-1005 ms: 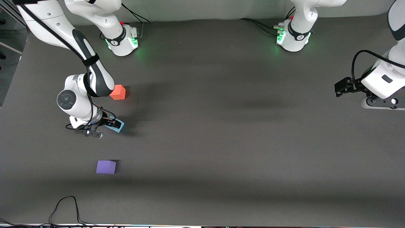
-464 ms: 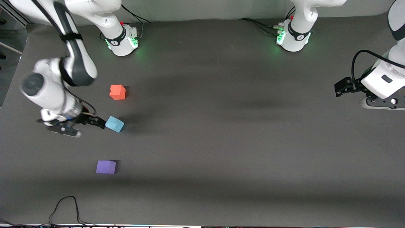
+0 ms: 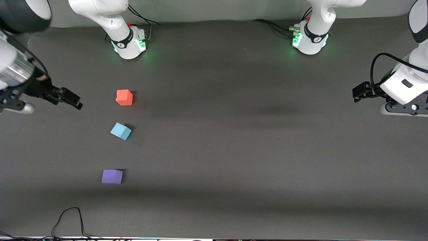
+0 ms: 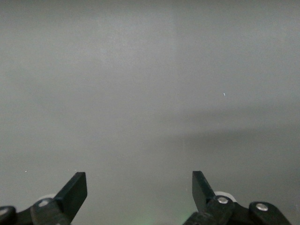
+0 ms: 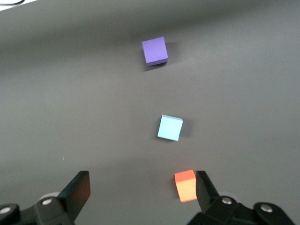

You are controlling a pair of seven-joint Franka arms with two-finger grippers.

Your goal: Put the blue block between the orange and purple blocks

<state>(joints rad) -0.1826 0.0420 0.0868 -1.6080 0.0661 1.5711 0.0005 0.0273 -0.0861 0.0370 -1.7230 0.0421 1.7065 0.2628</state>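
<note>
Three cubes lie in a loose line on the bench [image 3: 234, 134] toward the right arm's end: the orange block [image 3: 124, 97] farthest from the front camera, the blue block [image 3: 120, 131] between, the purple block [image 3: 112, 176] nearest. All stand well apart, and the blue block sits turned relative to its neighbours.

The right gripper [image 3: 68, 98] hangs over bare bench beside the orange block, fingers released and empty. The left gripper [image 3: 359, 93] waits at the left arm's end, fingers likewise released.

Risk: the placement appears done, so any return sweep of the right arm at block height could knock the orange or blue block out of line.

The right wrist view shows all three blocks in a row between its fingers [image 5: 77, 190]. The left wrist view shows only bare grey surface.
</note>
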